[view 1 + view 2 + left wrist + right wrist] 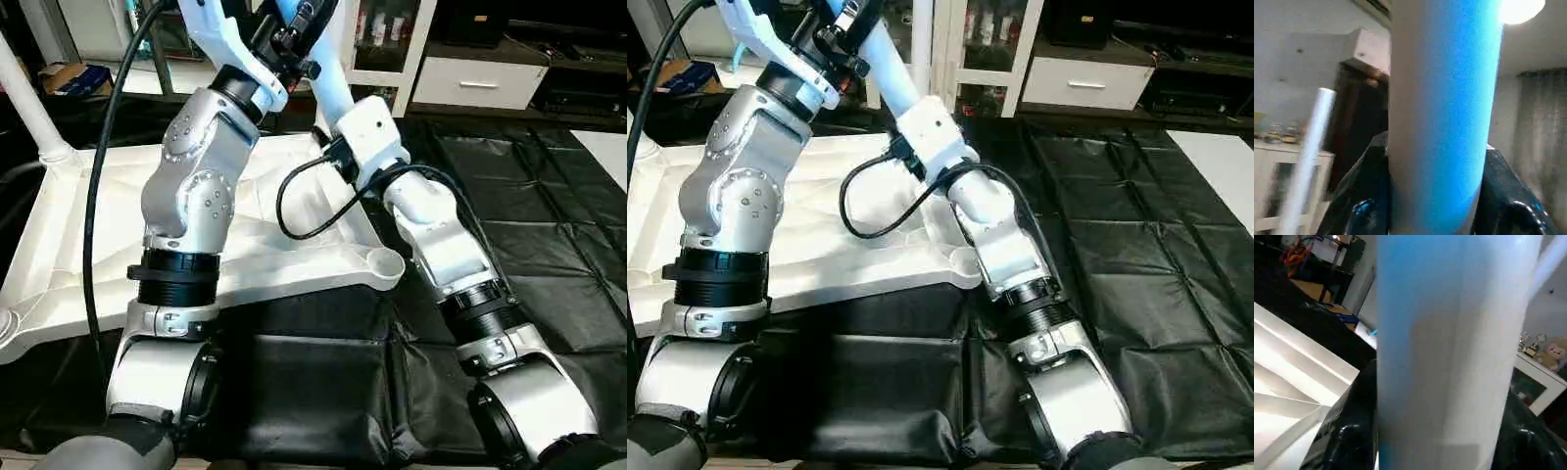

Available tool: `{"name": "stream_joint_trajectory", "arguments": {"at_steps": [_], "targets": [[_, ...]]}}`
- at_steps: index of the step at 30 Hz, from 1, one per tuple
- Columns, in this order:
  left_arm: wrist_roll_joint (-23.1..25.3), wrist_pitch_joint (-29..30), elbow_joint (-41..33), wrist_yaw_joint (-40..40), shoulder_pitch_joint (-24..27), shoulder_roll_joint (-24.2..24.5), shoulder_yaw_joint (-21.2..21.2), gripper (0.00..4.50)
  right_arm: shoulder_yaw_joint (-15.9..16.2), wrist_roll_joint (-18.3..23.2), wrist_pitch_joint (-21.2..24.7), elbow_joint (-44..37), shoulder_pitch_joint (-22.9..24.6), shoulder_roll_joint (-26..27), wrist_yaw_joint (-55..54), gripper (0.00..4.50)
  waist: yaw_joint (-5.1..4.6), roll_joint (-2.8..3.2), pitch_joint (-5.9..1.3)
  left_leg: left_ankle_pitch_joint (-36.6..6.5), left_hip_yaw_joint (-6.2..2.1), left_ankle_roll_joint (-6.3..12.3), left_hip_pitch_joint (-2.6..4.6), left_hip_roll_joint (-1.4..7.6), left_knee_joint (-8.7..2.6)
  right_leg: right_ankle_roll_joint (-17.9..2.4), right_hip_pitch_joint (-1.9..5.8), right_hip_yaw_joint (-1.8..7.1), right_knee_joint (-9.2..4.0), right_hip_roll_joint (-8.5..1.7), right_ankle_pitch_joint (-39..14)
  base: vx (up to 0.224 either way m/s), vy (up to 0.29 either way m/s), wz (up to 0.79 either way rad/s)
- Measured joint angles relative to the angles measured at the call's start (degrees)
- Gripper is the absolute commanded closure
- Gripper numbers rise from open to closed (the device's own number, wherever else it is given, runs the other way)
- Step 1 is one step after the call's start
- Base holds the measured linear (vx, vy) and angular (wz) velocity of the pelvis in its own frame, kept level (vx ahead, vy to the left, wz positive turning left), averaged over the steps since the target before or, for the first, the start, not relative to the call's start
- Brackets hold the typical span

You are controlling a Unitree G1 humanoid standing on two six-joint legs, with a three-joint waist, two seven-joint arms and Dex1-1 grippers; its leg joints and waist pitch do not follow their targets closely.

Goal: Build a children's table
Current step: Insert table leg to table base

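Surface: we stand over a floor spread with a black quilted mat [549, 245]; behind it, a white drawer unit [480, 83] and a glass-fronted cabinet [387, 34] holding small bottles.

Container: a cardboard box [64, 76] at the far left, contents too small for us to tell.

Task item: the white table top [59, 255] lies upside down on the mat, ribbed underside up, with an empty round corner socket [384, 264] at its near right corner. One leg [24, 93] stands in the far left corner socket.

Grippers: both of our arms reach up over the table top's far edge. Our left gripper [1437, 215] is clamped on a second white leg [1442, 112], black fingers [1359, 196] on either side. Our right gripper [1437, 445] flanks the same leg lower down, its fingers [1354, 426] against the tube.
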Motion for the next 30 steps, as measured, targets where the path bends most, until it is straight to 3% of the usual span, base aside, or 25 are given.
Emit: {"name": "stream_joint_trajectory", "arguments": {"at_steps": [3, 7, 10, 18, 20, 30], "targets": [[-3.6, 3.1, -2.0, -6.8, 2.4, 2.0, -1.2, 1.67, 0.1, 1.5, -2.0, -2.1, 2.0, -1.7, 3.7, 2.56, 0.19, 0.0, 0.0, 0.0, 0.0, 0.0, 0.01, 0.01, 0.0, 0.0, 0.01, -0.01, -0.01, 0.0, 0.0, 0.0, 0.0, 0.0], [-3.5, 3.2, -1.7, -11.7, 4.9, 3.8, -2.1, 1.53, 0.3, 2.0, -2.3, -6.0, 5.2, -3.1, 6.3, 2.62, 0.19, 0.0, 0.0, 0.0, 0.01, 0.01, 0.0, 0.0, 0.01, 0.0, 0.01, 0.0, -0.01, 0.0, 0.0, 0.0, 0.0, 0.0], [-4.3, 3.7, -1.8, -13.8, 4.9, 4.5, -2.5, 1.16, 0.7, 2.0, -2.2, -8.1, 6.8, -3.3, 7.0, 2.63, 0.11, 0.04, -0.01, 0.0, 0.01, 0.0, 0.03, 0.0, 0.01, 0.0, 0.02, 0.02, 0.03, 0.0, 0.0, 0.0, 0.0, 0.0], [-2.9, 1.5, -1.1, -16.1, 4.0, 6.8, -2.8, 1.19, 1.1, 2.1, -0.8, -11.4, 9.9, -4.6, 8.4, 2.63, -0.02, 0.11, 0.01, 0.0, -0.01, -0.06, 0.08, 0.0, 0.01, 0.0, 0.02, 0.01, 0.14, 0.0, 0.0, 0.0, 0.0, 0.0], [-2.9, 1.2, -0.9, -16.9, 3.7, 7.1, -2.6, 1.48, 1.1, 2.1, -0.5, -11.9, 10.8, -4.6, 8.5, 2.63, 0.01, 0.2, -0.02, 0.0, -0.01, -0.06, 0.09, 0.0, 0.01, 0.0, 0.02, 0.01, 0.13, 0.0, 0.0, 0.0, 0.0, 0.0], [-3.3, 1.7, 0.8, -19.0, 3.0, 8.2, -2.7, 2.14, 1.1, 1.8, 1.2, -12.6, 11.3, -5.2, 8.4, 2.64, 0.0, 0.48, -0.02, 0.0, -0.01, -0.06, 0.09, 0.01, 0.01, 0.0, 0.01, 0.01, 0.13, 0.01, 0.0, 0.0, 0.0, 0.0]]}}
